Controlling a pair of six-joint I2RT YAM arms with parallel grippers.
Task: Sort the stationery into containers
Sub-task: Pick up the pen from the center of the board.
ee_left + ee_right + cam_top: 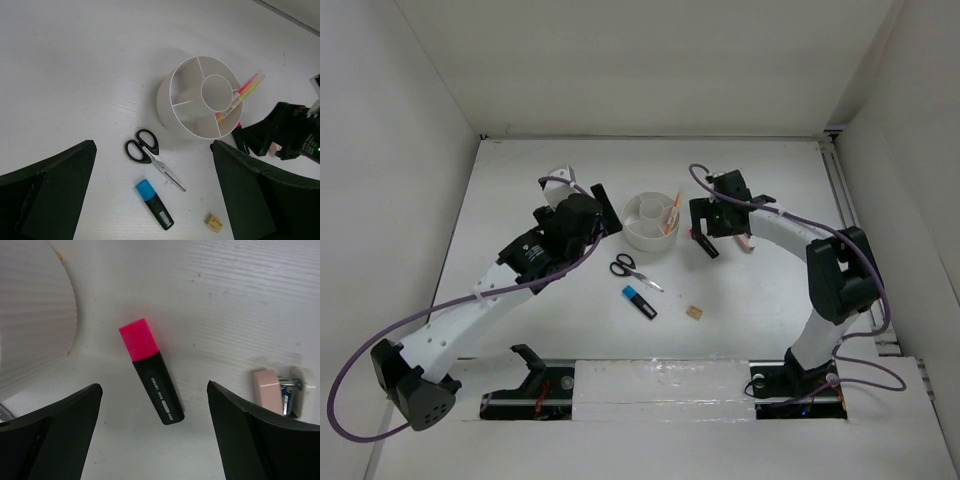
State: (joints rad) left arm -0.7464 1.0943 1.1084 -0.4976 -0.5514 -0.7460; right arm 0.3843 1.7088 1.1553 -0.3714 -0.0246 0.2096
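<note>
Over on the left your left gripper [607,210] hangs open and empty by the tub [650,238], scissors [625,267] and blue highlighter [639,301] lie loose out front, and your right gripper [706,243], jaws spread, hovers over the pink highlighter [151,371] just beside the tub, so I'd guess next is drop down and pinch it.

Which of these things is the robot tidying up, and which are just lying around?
For the job: white tub, scissors, blue highlighter, tan eraser, pink highlighter, pinkish stapler, yellow pencil, red pen.
Just there: the arms' purple cables.
</note>
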